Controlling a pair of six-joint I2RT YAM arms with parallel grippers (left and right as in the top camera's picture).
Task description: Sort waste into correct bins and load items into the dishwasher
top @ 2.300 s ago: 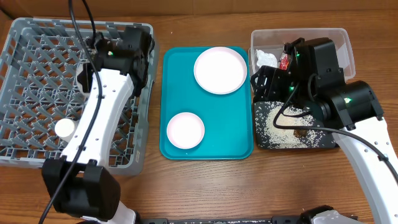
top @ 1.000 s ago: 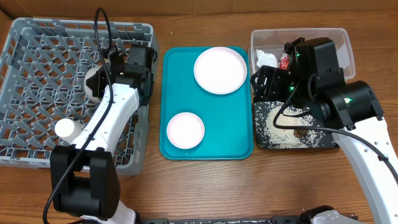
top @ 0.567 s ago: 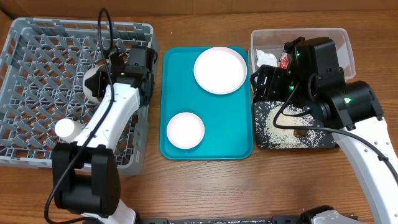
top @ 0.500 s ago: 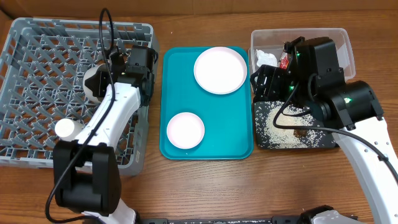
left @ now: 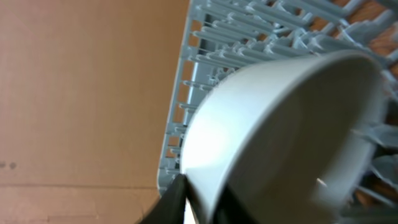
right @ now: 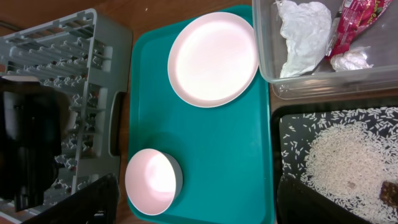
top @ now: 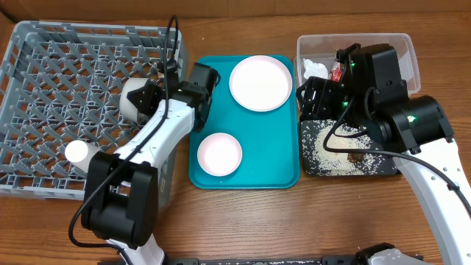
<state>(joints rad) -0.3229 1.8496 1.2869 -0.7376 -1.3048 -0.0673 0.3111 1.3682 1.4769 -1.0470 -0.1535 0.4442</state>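
Over the right half of the large grey dish rack [top: 51, 81]: left tool [left: 198, 206], fingers drawn nearly together, pinching the rim of the pale grey-green bowl [top: 133, 100]. Bowl tipped on its side above the pegs, smooth and matte, darker inside than out. Blurred and very close in the left wrist view, filling most of it, the rack's lattice wall behind.

Toward the middle of the rack's near edge: small white cup [top: 76, 151], down among the pegs, well apart from the bowl.

On the teal tray [top: 272, 147], between rack and bins: round pale pink plate [top: 260, 82] at the far end, lying flat; small pink bowl [top: 219, 153] at the near end, upright, pink inside, darker greyish outer wall. The two well apart.

At the right of the bench [top: 309, 221]: clear tub [top: 403, 44] with rounded corners, holding a crumpled white tissue [right: 303, 34] and, just beside it, a shiny red wrapper [right: 354, 22]. Just nearer, the shallow black tray [right: 280, 149], strewn with white rice grains [right: 339, 165], densest in one heap, plus a small brown scrap [right: 388, 190].

Over the left end of the bins: right tool [right: 196, 196], fingers spread wide, nothing between them.
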